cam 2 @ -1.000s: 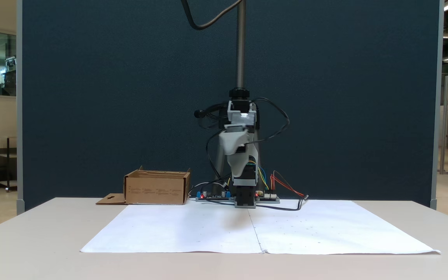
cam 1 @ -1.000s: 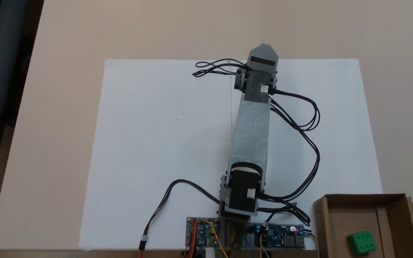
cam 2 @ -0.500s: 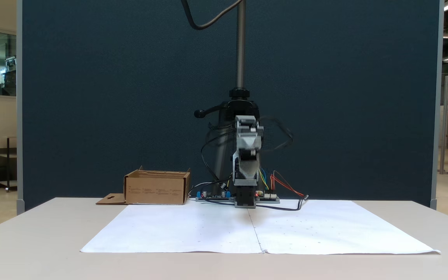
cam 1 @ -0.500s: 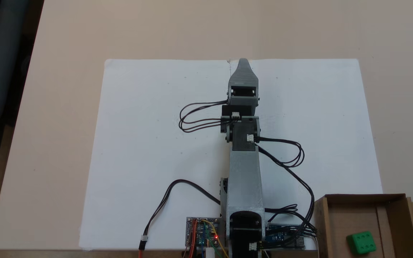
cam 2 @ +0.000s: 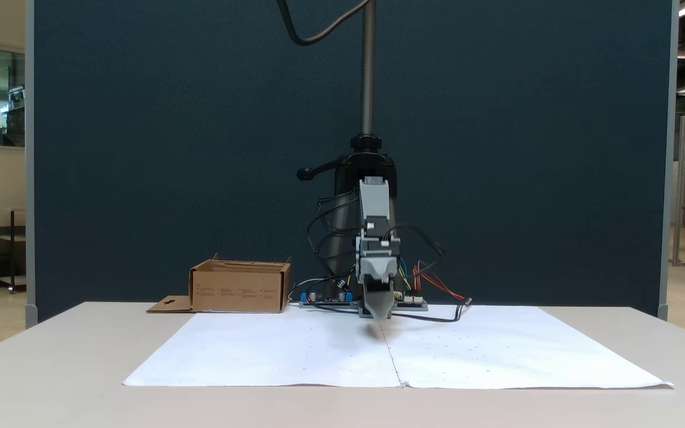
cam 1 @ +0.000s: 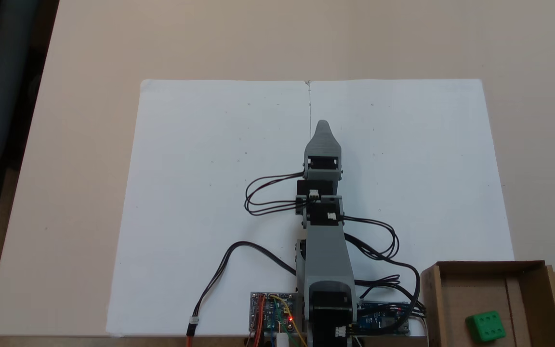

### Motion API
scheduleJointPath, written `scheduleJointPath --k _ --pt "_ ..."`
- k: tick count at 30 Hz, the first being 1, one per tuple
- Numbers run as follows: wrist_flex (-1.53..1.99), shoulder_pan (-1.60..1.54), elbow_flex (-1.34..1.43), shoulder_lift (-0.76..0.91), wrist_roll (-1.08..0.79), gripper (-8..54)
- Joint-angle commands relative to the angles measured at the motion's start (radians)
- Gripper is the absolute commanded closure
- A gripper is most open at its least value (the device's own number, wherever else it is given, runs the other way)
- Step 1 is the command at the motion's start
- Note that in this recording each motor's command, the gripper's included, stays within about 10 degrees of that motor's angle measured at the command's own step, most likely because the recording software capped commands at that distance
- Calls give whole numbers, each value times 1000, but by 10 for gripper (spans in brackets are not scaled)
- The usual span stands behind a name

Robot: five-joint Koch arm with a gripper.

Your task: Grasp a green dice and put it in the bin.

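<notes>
In the fixed view from above, a large white paper sheet (cam 1: 200,193) covers the middle of the pale beige table (cam 1: 89,48), creased down its centre. A black cable (cam 1: 219,274) snakes across the sheet toward the green circuit boards (cam 1: 272,313) at the near edge, where the grey plastic arm (cam 1: 328,260) is mounted. The arm reaches out along the crease, and its grey pointed gripper (cam 1: 323,126) hangs low over bare paper; the jaws lie one behind the other, so I cannot tell whether they are spread or pressed together. Further right, at the table's near corner, sits the shallow brown cardboard bin (cam 1: 523,267), and the small bright green dice (cam 1: 485,326) rests inside it on the floor, well apart from the gripper.
</notes>
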Motion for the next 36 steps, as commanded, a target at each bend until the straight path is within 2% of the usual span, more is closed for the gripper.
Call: scheduleJointPath --k 1,10,36 --pt "-164 5 26 115 -67 23" --pt "-463 3 221 117 -64 18" --pt "-1167 -11 221 112 -64 10"
